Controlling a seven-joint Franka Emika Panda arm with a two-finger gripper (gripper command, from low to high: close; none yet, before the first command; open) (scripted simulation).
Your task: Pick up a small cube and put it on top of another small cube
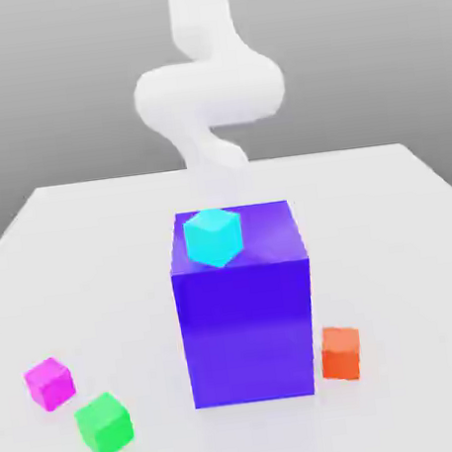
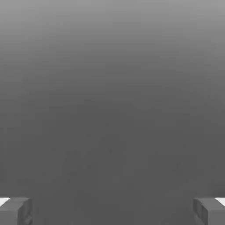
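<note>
White table filled the exterior view, grey backdrop behind. Robot arm rose blurred and pale at the far edge, behind the big blue-violet block standing mid-table. Cyan cube sat on the block's top, toward the exterior view's left corner. Orange cube was just beside the block's base on the exterior view's right. Green cube and small magenta cube lay near each other, well apart from the block, at the exterior view's lower left, magenta farther back. Hand view gave what the exterior didn't: gripper spread wide, fingertips at opposite edges, nothing between, plain grey ahead.
</note>
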